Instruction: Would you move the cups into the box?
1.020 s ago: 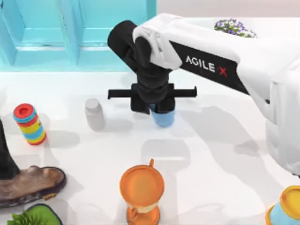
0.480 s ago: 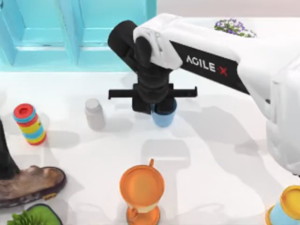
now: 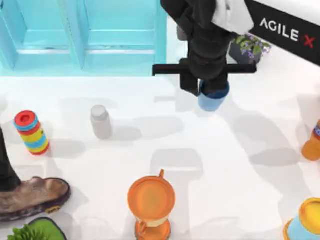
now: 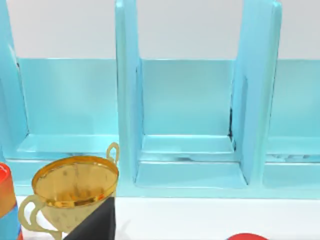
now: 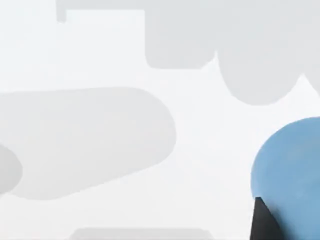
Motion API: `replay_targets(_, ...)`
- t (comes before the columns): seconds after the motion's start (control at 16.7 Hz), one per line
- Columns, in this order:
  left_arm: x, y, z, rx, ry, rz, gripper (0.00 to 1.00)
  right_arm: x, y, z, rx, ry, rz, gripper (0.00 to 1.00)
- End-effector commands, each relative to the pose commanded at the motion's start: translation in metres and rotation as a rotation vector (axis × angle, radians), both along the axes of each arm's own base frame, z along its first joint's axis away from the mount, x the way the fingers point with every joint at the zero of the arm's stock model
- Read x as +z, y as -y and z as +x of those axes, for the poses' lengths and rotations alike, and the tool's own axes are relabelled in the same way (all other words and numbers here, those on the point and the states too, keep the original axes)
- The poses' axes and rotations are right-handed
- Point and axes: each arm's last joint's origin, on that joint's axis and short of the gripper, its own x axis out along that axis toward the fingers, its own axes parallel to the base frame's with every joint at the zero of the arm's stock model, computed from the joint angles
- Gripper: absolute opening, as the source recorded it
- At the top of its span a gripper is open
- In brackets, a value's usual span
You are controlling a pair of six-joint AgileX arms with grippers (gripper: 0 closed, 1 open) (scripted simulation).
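A light blue cup hangs above the table with my right gripper shut on it from above; the black wrist covers most of its rim. It sits just right of the turquoise box, which spans the back left and is split into compartments. In the right wrist view the blue cup fills the corner beside a dark finger, over white table. My left arm is parked at the table's left edge.
A grey-white bottle, a ring stack, a brown shoe and a green plant are on the left. An orange jug stands front centre. A flower pot and an orange bottle are on the right.
My right gripper has lifted the blue cup off the table and carried it right and toward the back, close to the box's right end. The left arm has not moved.
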Motion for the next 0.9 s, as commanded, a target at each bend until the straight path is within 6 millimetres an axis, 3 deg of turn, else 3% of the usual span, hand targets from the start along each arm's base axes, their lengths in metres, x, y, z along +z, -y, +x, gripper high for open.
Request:
replay_targets(0.18, 0.000, 0.000, 0.000, 0.000, 0.000, 0.000, 1.00, 0.022, 0.027, -0.003, -0.003, -0.006, 0.000, 0.00)
replay_targets(0.48, 0.000, 0.000, 0.000, 0.000, 0.000, 0.000, 1.00, 0.024, 0.027, -0.004, -0.001, -0.003, 0.000, 0.00)
replay_targets(0.6, 0.000, 0.000, 0.000, 0.000, 0.000, 0.000, 1.00, 0.028, 0.042, 0.000, -0.002, -0.006, -0.004, 0.00)
replay_targets(0.72, 0.000, 0.000, 0.000, 0.000, 0.000, 0.000, 1.00, 0.034, 0.074, 0.007, -0.004, -0.018, -0.015, 0.00)
replay_targets(0.9, 0.000, 0.000, 0.000, 0.000, 0.000, 0.000, 1.00, 0.046, 0.156, 0.013, -0.007, -0.056, -0.040, 0.00)
